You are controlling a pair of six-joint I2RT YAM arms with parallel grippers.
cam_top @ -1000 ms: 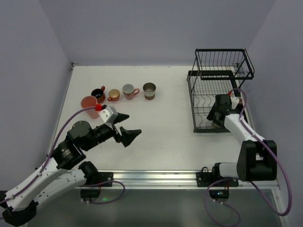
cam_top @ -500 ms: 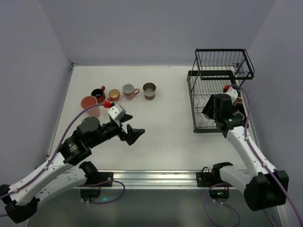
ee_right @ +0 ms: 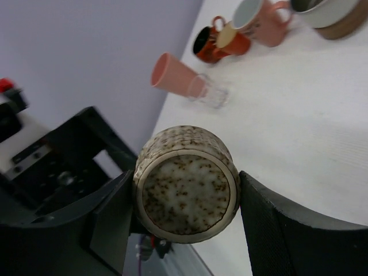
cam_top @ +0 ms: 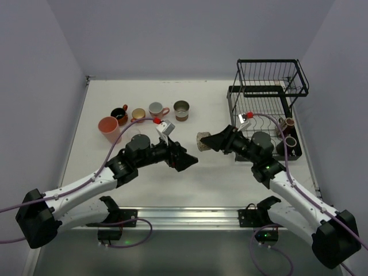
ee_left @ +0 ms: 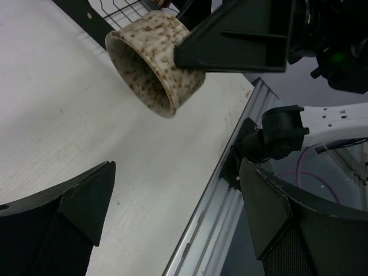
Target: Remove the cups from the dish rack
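Note:
My right gripper point(cam_top: 210, 142) is shut on a cream speckled handleless cup point(cam_top: 202, 141), held on its side above the table's middle; in the right wrist view point(ee_right: 187, 192) its base point(ee_right: 187, 185) faces the camera between both fingers. My left gripper point(cam_top: 190, 160) is open and empty just left of and below that cup; in the left wrist view point(ee_left: 178, 221) the cup's mouth point(ee_left: 154, 62) hangs ahead of the spread fingers point(ee_left: 63, 221). The black wire dish rack point(cam_top: 267, 86) stands far right, with two cups point(cam_top: 289, 141) in its lower tray.
Unloaded cups stand in a row at the far left: salmon pink point(cam_top: 108, 128), dark one with a red handle point(cam_top: 119, 115), orange point(cam_top: 138, 115), pink-grey point(cam_top: 156, 110), olive-brown point(cam_top: 181, 110). The table's aluminium front rail point(cam_top: 184, 214) runs along the near edge.
My right arm came out of the rack and carried the speckled cup left to the table's middle. My left arm swung right and stretched out towards the cup, jaws open.

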